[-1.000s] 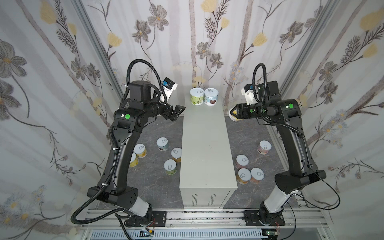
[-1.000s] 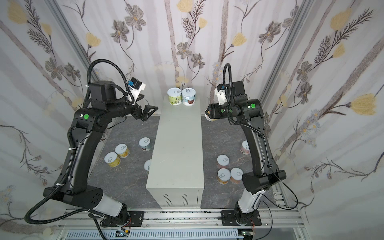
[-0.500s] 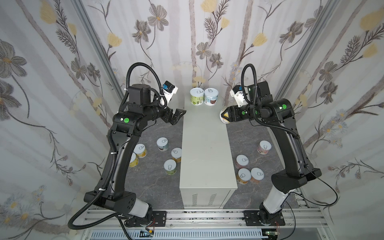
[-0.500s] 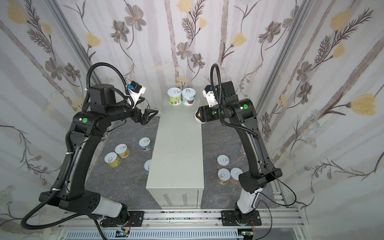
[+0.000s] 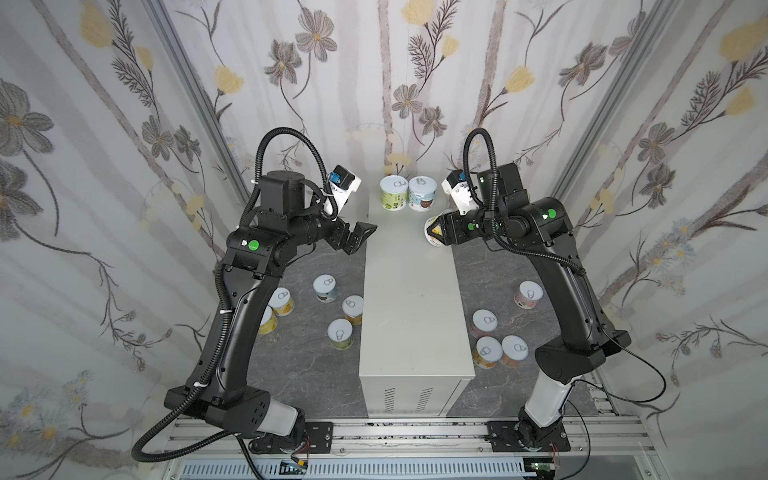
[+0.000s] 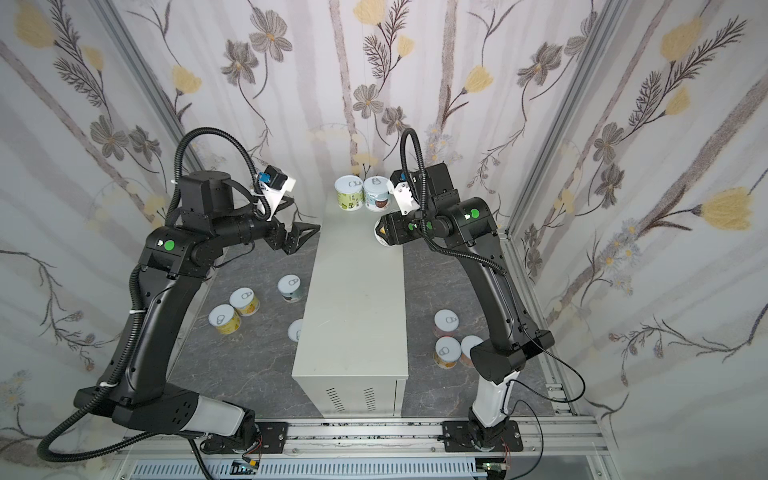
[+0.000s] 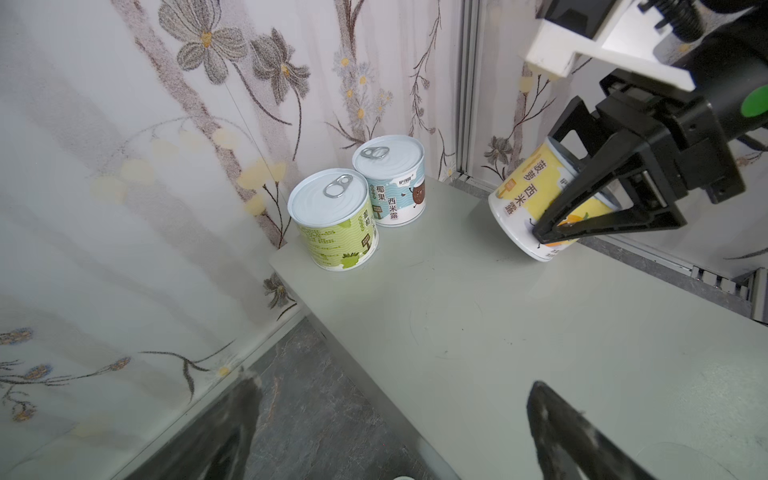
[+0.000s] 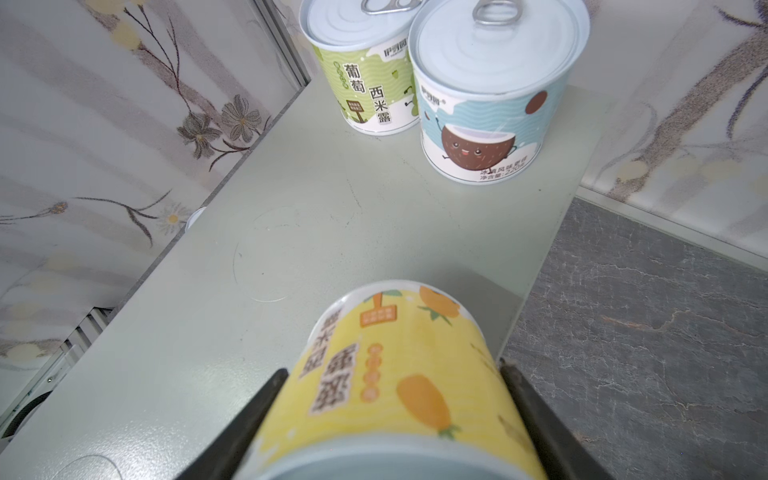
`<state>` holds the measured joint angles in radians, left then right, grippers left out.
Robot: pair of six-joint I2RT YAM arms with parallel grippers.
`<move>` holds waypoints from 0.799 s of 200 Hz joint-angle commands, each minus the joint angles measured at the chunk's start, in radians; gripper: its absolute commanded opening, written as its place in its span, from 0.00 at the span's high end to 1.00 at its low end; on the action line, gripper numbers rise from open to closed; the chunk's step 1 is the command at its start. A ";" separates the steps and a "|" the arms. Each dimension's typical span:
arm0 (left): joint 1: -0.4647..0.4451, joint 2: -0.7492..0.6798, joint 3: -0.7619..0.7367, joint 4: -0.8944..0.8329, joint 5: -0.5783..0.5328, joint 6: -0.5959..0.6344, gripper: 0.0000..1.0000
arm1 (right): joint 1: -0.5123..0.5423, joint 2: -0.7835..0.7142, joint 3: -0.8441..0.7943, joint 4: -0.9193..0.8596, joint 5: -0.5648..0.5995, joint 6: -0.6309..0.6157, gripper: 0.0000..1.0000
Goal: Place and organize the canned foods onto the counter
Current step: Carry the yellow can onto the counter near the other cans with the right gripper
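Boxed in by floral wallpaper (image 5: 124,124) on three sides, over a dark grey marbled floor (image 5: 299,365), with the pale counter (image 5: 409,299) running lengthwise down the middle.

Right gripper (image 5: 434,233): clamped on a yellow can (image 5: 430,240), a finger (image 8: 245,419) on each side of the label, just inside the counter's right long edge. Holds the can tilted, long axis in line with the gripper's reach, base aimed down and across toward the counter's middle, lid end back toward the palm. Lower rim close over the flat top; cannot tell whether touching.

Just beyond, toward the back wall: green can (image 5: 393,194) and blue can (image 5: 422,193), upright, lids up, touching side by side at the counter's far end, green on the left. Near the held can but apart from it, bare top between.

Left gripper (image 5: 359,237): jaws spread wide, holding nothing, hovering at the counter's left long edge, across the bare top from the held can. Plenty of open counter from there to the vent slots (image 5: 409,399) at the near end.

Down on the floor: five loose cans (image 5: 325,289) left of the counter, one half hidden behind the left arm (image 5: 241,324), two just beside the counter's wall; four more cans (image 5: 484,323) on the right, all upright, pull tabs up. Narrow floor strips on both sides, walls close behind each arm.
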<state>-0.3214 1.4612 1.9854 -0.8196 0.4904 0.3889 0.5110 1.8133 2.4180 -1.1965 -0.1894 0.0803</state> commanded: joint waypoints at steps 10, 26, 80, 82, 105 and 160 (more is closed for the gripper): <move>-0.011 0.006 0.014 0.005 0.010 0.015 0.00 | 0.007 0.004 0.007 -0.031 0.005 -0.017 0.41; -0.023 0.016 0.023 0.002 0.017 0.012 0.00 | 0.010 0.009 0.012 -0.029 -0.004 -0.020 0.38; -0.053 0.033 0.018 -0.006 0.071 0.007 0.00 | 0.019 0.024 0.013 -0.025 -0.018 -0.029 0.29; -0.055 0.033 0.018 -0.006 0.073 0.007 0.00 | 0.020 0.024 0.013 -0.025 -0.019 -0.030 0.29; -0.085 0.038 -0.005 0.010 0.096 -0.002 0.00 | 0.021 0.024 0.015 -0.023 -0.018 -0.030 0.27; -0.162 0.073 -0.060 0.048 0.090 0.000 0.00 | 0.024 0.023 0.014 -0.025 -0.021 -0.028 0.22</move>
<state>-0.4587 1.5246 1.9453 -0.8185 0.5610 0.3885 0.5327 1.8359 2.4290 -1.1992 -0.2035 0.0666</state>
